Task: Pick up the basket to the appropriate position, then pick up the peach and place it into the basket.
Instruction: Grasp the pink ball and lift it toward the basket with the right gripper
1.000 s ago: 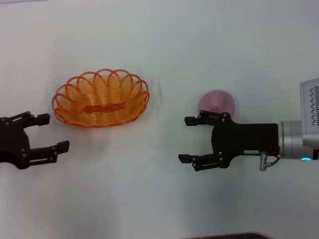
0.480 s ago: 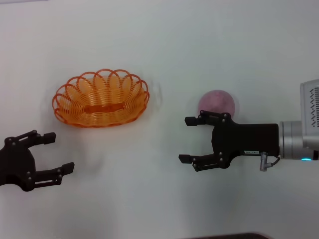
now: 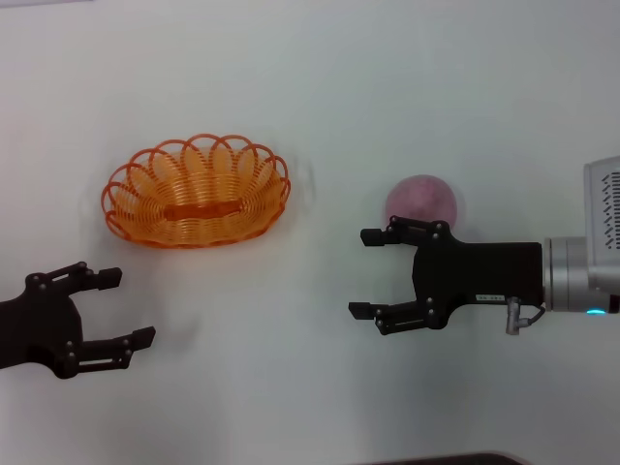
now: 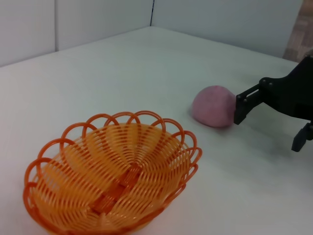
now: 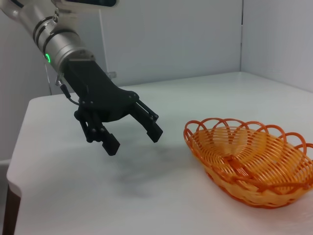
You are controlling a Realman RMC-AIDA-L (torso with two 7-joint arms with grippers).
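The orange wire basket (image 3: 145,199) sits empty on the white table, left of centre, and also appears in the left wrist view (image 4: 146,154) and the right wrist view (image 5: 254,161). The pinkish peach (image 3: 421,199) rests on the table to its right (image 4: 213,106). My left gripper (image 3: 128,306) is open, nearer the front edge than the basket and slightly left of it, holding nothing; the right wrist view shows it too (image 5: 134,141). My right gripper (image 3: 362,272) is open and empty. Its far finger lies just in front of the peach.
A white table (image 3: 310,87) carries everything, with bare surface between basket and peach. White walls stand behind the table (image 5: 171,39), and a table corner (image 5: 12,171) drops off near my left arm.
My left gripper has drawn back toward the table's front edge and slightly right, away from the basket. The right arm, basket and peach have not moved.
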